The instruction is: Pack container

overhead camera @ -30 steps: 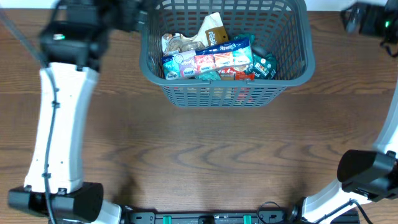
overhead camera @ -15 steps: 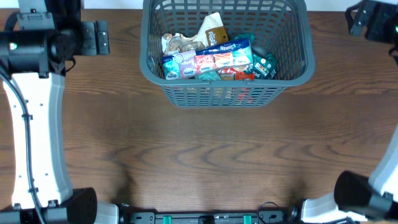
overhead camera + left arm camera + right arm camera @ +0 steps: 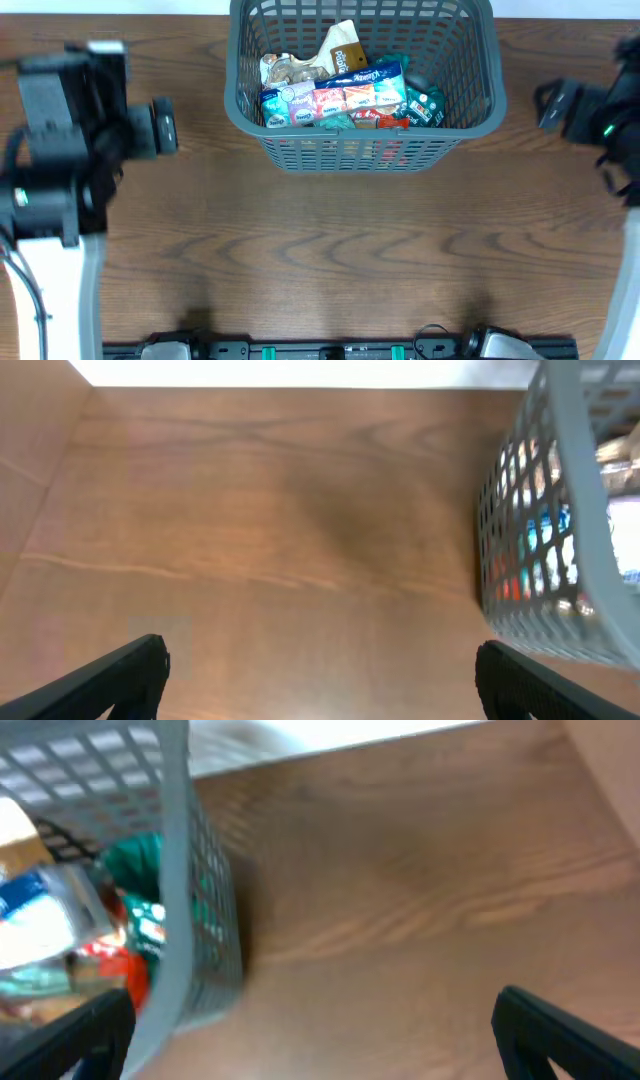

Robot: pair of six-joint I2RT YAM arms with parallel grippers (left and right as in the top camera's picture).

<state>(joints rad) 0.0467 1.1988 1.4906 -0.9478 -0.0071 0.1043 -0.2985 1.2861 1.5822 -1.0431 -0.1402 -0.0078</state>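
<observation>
Container [image 3: 362,150], grey lattice plastic, rect., w/ packets [image 3: 345,95]

The left arm [image 3: 48,285] runs up the left side of the overhead view, its white link ending in a black wrist [image 3: 60,130]. The left gripper [image 3: 162,125] points forward and down at the table. In the left wrist view its fingers [image 3: 110,675] sit at the two lower corners, jaws spread wide. The right arm [image 3: 612,125] reaches in from the right edge, partly blurred. The right gripper [image 3: 555,103] points forward and down, its dark fingers [image 3: 560,1035] likewise set far apart.
</observation>
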